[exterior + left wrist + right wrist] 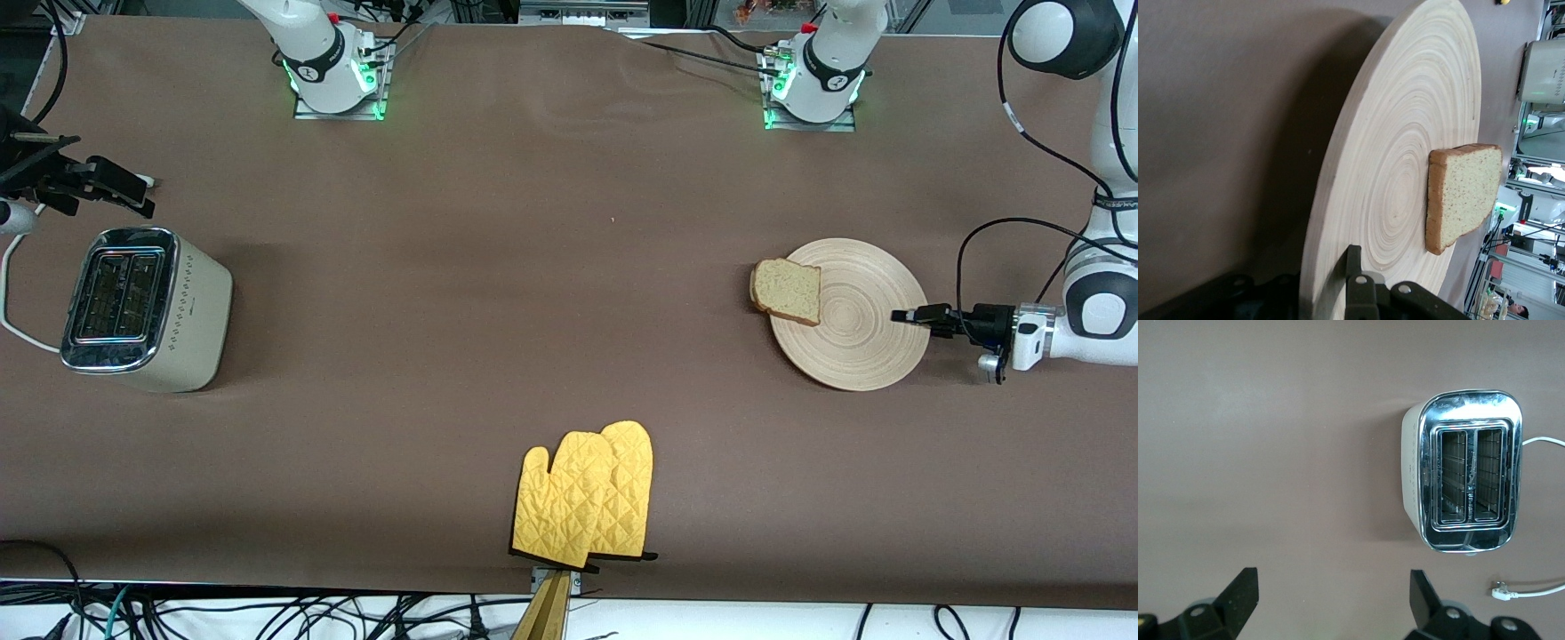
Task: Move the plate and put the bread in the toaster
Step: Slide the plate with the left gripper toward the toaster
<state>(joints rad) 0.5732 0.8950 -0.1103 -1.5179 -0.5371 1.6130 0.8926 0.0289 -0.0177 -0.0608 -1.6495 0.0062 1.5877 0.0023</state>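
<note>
Toward the left arm's end of the table, the left gripper [905, 316] has its jaws clamped on the rim of the one plate [867, 342], stiff and light; its single bread [786, 290] slice overhangs the edge, soft and liable to slide. The right gripper [1331, 600] hangs open above the one toaster [142, 307]. Two oven mitts [587, 502] lie nearest the camera.

No readable text is showing anywhere — the toaster [147, 307] is carrying only a dotted pattern and a faint mark too small to read, and the plate [867, 342] and bread [787, 290] are bearing no lettering.
</note>
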